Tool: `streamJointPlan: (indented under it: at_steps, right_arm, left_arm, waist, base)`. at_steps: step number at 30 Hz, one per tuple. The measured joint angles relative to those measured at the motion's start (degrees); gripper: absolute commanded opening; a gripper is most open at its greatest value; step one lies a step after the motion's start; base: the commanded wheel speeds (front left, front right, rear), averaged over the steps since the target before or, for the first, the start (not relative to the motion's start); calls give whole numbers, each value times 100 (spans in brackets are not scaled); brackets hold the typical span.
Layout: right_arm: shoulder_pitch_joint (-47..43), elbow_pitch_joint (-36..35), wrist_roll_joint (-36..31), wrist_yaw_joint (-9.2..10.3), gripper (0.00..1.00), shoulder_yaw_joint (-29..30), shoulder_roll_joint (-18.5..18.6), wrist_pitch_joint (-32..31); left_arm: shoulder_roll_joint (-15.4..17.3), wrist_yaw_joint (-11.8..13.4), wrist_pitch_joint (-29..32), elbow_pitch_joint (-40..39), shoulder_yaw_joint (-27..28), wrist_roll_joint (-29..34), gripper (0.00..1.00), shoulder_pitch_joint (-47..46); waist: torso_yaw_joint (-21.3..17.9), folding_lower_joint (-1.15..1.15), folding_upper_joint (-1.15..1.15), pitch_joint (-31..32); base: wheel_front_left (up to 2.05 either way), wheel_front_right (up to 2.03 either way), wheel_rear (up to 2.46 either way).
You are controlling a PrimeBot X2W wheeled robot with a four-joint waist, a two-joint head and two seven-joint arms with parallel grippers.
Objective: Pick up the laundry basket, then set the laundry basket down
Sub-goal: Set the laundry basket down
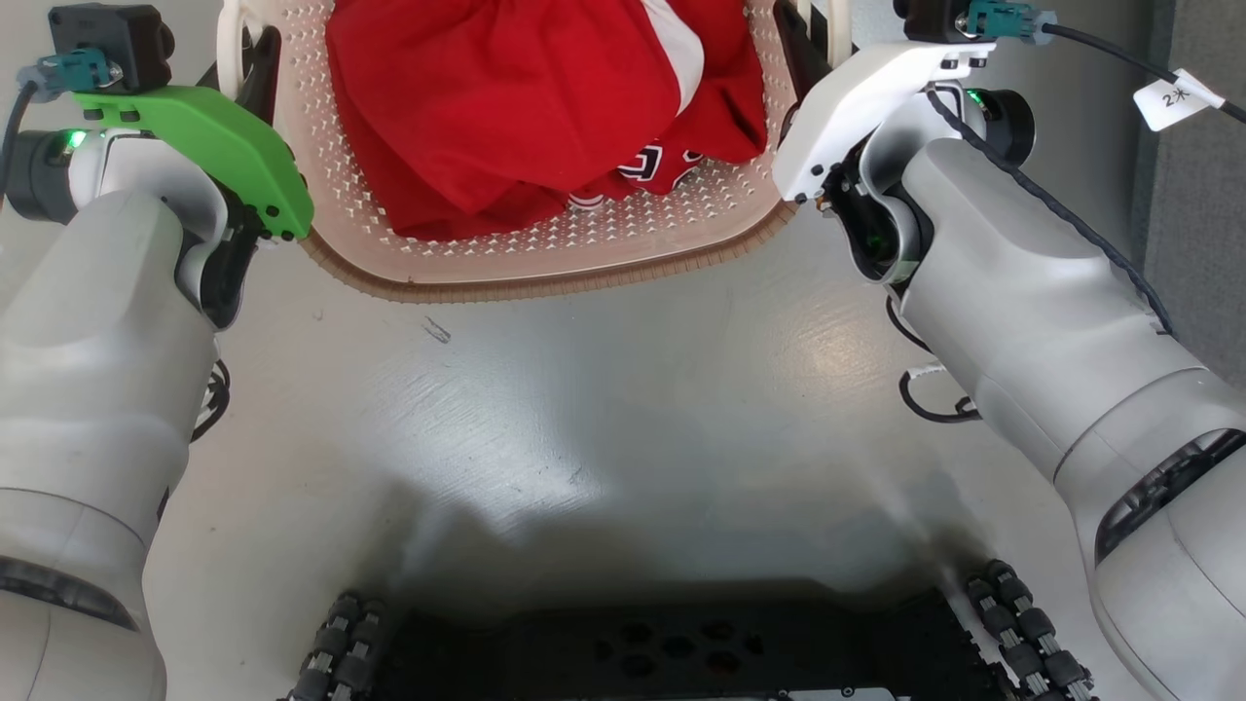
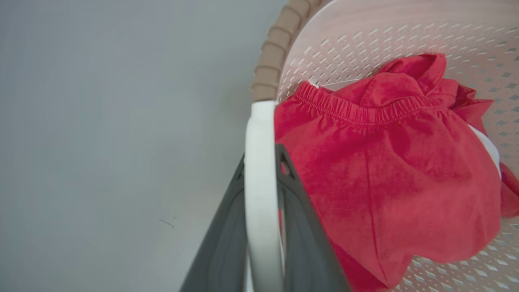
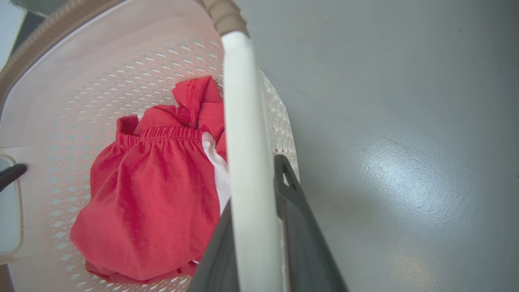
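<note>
The left end effector [image 2: 262,159] and right end effector [image 3: 253,182] each clamp a loop handle [image 2: 259,211] of the laundry basket [image 1: 545,265], one per side to keep its red clothing [image 1: 506,107] level. The basket is between the arms; whether it is off the floor [image 1: 623,409] is unclear

The head view's top edge cuts off the laundry basket [image 1: 545,258], and red clothing [image 1: 506,107] hides part of its floor.

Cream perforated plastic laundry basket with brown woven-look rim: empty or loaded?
Loaded: crumpled red clothes lie inside the cream perforated laundry basket, covering much of its floor.
</note>
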State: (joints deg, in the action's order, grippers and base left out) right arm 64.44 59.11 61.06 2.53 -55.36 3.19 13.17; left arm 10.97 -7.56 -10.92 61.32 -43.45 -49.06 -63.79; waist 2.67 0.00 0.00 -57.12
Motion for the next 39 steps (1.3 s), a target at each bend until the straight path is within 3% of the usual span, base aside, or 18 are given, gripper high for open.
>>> streamJointPlan:
  at_steps: [4, 6, 7, 8, 9, 10, 11, 39]
  right_arm:
    - [0, 18, 5, 1, 0, -26, 2, 16]
    - [0, 33, 12, 2, 28, -46, 2, 25]
    - [1, 33, 14, 2, 46, -46, 3, 44]
    - [1, 32, 33, 1, 72, -46, 8, 49]
    - [12, 33, 59, 1, 91, -46, 18, 70]
    - [30, 31, 62, 1, 100, -47, 31, 75]
    - [47, 32, 63, 1, 100, -47, 37, 76]
    - [24, 82, 201, 5, 100, -208, 62, 125]
  left_arm:
    - [-30, -1, -10, 62, -20, 0, 0, -23]
    - [-53, -1, -31, 111, -41, 0, 0, -24]
    - [-60, -1, -31, 131, -42, 0, 0, -24]
    - [-62, -1, -32, 142, -42, 0, 2, -24]
    - [-56, 0, -31, 152, -44, 0, 29, -24]
    - [-52, 0, -33, 160, -53, -1, 67, -24]
    - [-49, 0, -31, 180, -66, -1, 100, -23]
    - [-33, 0, -58, 333, -109, -371, 100, 211]
  waist:
    - [3, 0, 0, -21]
    - [4, 0, 0, -27]
    - [4, 0, 0, -27]
    - [4, 0, 0, -28]
    - [3, 0, 0, -28]
    - [2, 0, 0, -27]
    - [1, 0, 0, -27]
    - [0, 0, 0, 361]
  base:
    - [0, 0, 0]
    - [0, 0, 0]
    - [0, 0, 0]
    - [0, 0, 0]
    - [0, 0, 0]
    - [0, 0, 0]
    - [0, 0, 0]
    - [0, 0, 0]
